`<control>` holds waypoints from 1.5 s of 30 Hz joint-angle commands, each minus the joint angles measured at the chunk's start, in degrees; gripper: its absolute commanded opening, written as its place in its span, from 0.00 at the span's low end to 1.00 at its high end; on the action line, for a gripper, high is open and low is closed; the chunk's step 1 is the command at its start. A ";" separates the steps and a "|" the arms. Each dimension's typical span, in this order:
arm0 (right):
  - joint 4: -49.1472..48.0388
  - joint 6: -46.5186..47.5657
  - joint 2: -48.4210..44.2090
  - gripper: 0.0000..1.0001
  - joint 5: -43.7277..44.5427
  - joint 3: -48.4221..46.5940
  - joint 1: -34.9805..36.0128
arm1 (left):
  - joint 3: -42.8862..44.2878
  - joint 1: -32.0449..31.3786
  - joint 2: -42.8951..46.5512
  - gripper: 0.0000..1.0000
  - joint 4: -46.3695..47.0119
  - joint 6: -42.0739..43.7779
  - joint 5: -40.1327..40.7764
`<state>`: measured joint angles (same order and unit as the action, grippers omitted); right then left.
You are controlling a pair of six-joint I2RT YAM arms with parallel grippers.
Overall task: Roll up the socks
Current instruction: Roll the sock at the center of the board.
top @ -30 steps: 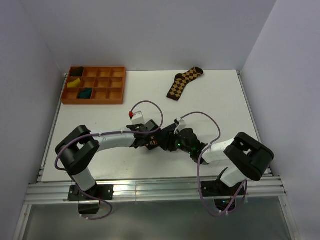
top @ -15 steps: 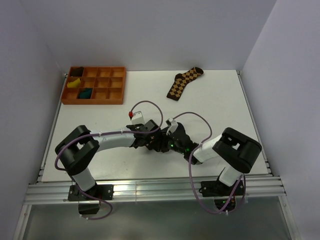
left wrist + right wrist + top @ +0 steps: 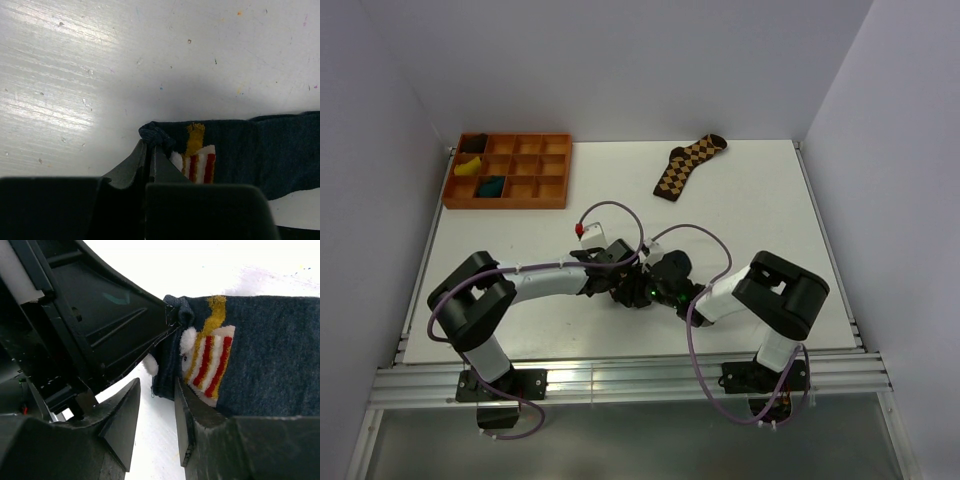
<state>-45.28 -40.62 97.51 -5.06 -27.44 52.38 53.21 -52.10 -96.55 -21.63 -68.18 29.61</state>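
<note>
Pinching one teal sock (image 3: 240, 145) by its edge near the table (image 3: 770, 220) front, the left gripper (image 3: 148, 152) is clamped; the right gripper (image 3: 155, 415) sits alongside, jaws parted. Only the wrist views show this sock clearly. Overhead adds one argyle sock (image 3: 688, 165) and one tray (image 3: 510, 204) farther back.

A dark teal sock (image 3: 235, 150) lies flat and unrolled on the table (image 3: 100, 60). Near its end sits a small patch of red and white stripes, topped with yellow-brown. That end's corner is bunched into a little fold.
</note>
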 commanded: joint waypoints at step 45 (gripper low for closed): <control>21.10 -2.09 5.76 0.00 -13.22 -8.06 -11.25 | -32.64 10.34 27.04 0.53 35.85 -5.04 -13.25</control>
<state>-30.83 -44.91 100.77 -19.09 -35.57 41.54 22.35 -43.33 -69.14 4.43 -74.41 18.81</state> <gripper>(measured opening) 0.008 0.536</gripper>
